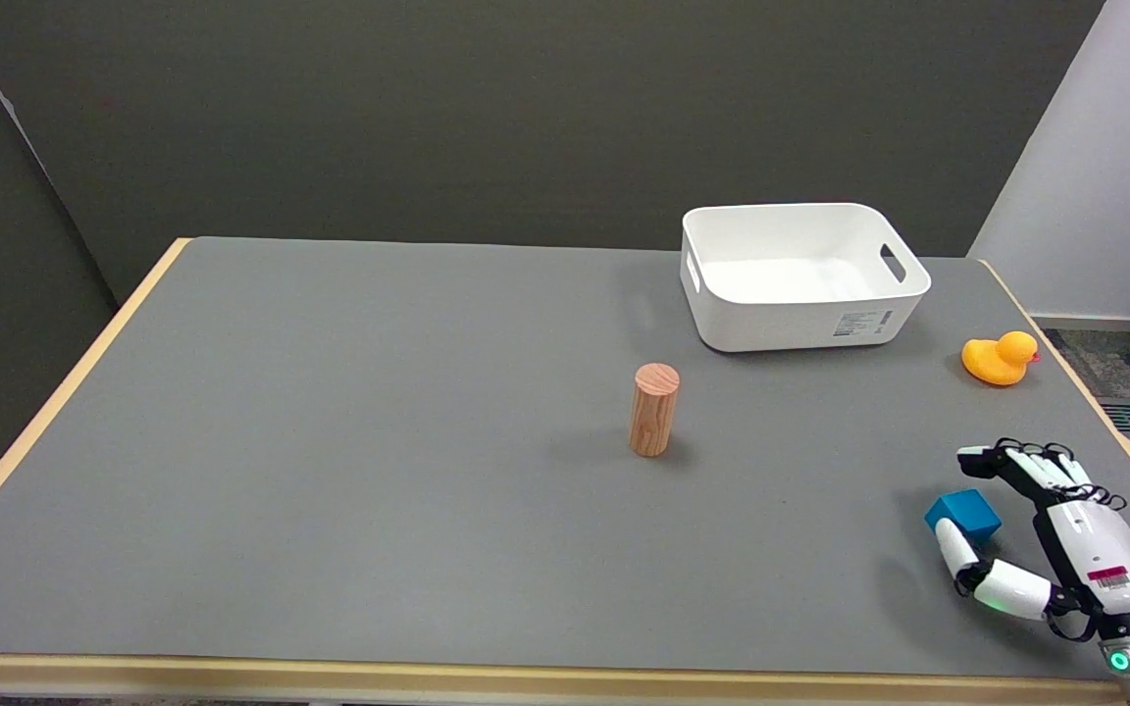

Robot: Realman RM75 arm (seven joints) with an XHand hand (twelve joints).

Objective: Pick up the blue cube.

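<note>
Head view, looking down and across a grey bench (379, 471) with a pale wooden edge. At the lower right, the robot's right hand (1046, 529) reaches in, its fingers (1016, 461) spread apart and curved around a blue cube (964, 515). The cube sits on the bench near the front right corner, inside the open span of the hand: the thumb lies just against its near side, while the other fingers arch beyond its far side. Whether any finger truly presses on it cannot be told.

This looks like the moment before the grasp closes, with the cube not yet lifted. The next move likely calls for bringing the fingers together on opposite faces, then raising.

A white bin (805, 314) stands toward the back right, with nothing visible inside. A yellow rubber duck (999, 359) lies to the right of it, and a wooden cylinder (654, 410) stands upright mid-bench.
</note>
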